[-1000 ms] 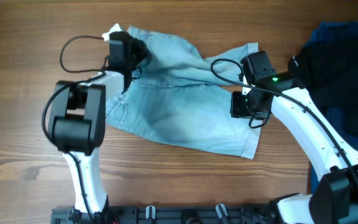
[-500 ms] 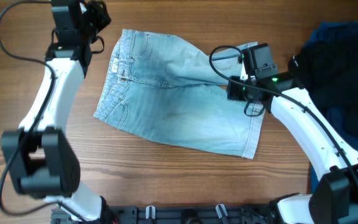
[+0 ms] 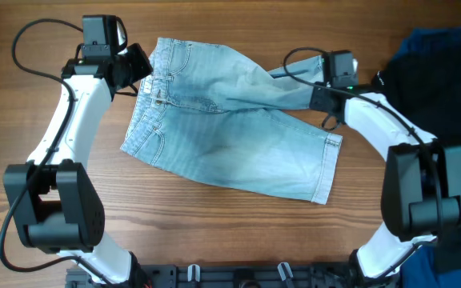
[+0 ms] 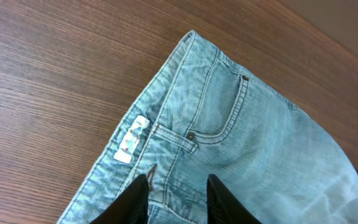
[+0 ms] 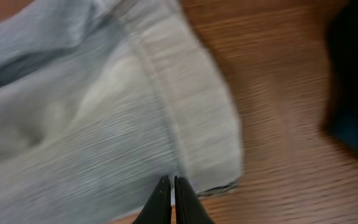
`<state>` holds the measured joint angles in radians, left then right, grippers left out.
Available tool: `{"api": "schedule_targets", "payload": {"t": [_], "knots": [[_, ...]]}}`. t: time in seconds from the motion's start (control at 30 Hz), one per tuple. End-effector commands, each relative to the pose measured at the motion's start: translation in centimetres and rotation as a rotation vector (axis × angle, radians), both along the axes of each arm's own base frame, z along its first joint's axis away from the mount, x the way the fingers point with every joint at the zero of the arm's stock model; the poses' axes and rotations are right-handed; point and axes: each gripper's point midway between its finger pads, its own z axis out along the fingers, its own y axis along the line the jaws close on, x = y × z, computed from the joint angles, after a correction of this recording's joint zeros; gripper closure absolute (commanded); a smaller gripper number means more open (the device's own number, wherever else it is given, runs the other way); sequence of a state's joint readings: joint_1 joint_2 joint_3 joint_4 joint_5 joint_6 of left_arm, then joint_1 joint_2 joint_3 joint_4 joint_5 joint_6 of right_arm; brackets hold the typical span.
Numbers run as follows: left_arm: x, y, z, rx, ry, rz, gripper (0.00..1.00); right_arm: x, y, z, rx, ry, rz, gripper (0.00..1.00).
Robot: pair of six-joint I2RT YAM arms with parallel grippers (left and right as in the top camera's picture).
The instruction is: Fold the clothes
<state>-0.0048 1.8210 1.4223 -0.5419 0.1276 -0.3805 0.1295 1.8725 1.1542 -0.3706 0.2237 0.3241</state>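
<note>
From above, one pair of denim shorts [image 3: 230,136] is lying spread in the middle of the wooden table [image 3: 214,232], waistband to the left and two legs to the right. One dark heap of clothing [image 3: 442,96] is sitting at the right edge. Two arms are reaching in. The left gripper [image 3: 138,70] is hanging at the waistband, and the right gripper [image 3: 318,100] is at the upper leg's hem.

The left wrist view is showing the left gripper [image 4: 178,199] with two fingers [image 4: 135,200] spread, poised over the shorts [image 4: 241,143] beside one white label [image 4: 129,140].

In the right wrist view, the right gripper [image 5: 170,199] is pressing its jaws together at the hem of the shorts [image 5: 92,112]. I cannot tell whether cloth is caught between them.
</note>
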Motion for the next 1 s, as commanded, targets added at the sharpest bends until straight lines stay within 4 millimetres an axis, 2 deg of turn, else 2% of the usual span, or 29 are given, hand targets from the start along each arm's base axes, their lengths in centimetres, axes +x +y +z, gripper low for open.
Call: {"api": "schedule_targets", "payload": {"t": [0.0,0.07,0.1,0.2,0.33,0.4,0.73,0.83,0.87,0.97], "knots": [[0.0,0.2,-2.3,0.032,0.046,-0.024,0.69,0.2,-1.4,-0.6,-0.026,0.007,-0.028,0.96],[0.0,0.1,-3.7,0.032,0.076,-0.025,0.70,0.5,-1.6,-1.4,-0.019,0.007,-0.027,0.96],[-0.1,0.1,-4.7,0.032,0.098,-0.026,0.71,0.9,-0.7,-2.2,0.008,0.015,0.038,0.96],[-0.2,0.1,-6.1,0.032,0.130,-0.026,0.71,0.9,0.6,-2.6,0.072,0.021,0.085,0.96],[-0.3,0.1,-7.1,0.031,0.152,-0.027,0.71,1.5,0.6,-3.0,0.064,0.006,0.099,0.96],[-0.3,0.1,-7.1,0.032,0.152,-0.027,0.72,1.1,0.5,-3.4,0.060,0.029,0.096,0.96],[-0.4,0.2,-7.2,0.032,0.159,-0.027,0.72,-7.8,-0.2,-7.7,0.075,0.350,0.013,0.96],[-0.4,0.2,-6.9,0.057,0.145,-0.067,0.75,-8.1,0.2,-6.4,0.098,0.365,0.016,0.96],[-0.5,0.2,-6.6,0.067,0.142,-0.082,0.75,-7.6,0.2,-4.9,0.099,0.346,0.021,0.96],[-1.2,0.7,-6.2,0.096,0.162,-0.076,0.67,-5.8,1.0,0.7,0.127,0.266,0.072,0.96]]}}
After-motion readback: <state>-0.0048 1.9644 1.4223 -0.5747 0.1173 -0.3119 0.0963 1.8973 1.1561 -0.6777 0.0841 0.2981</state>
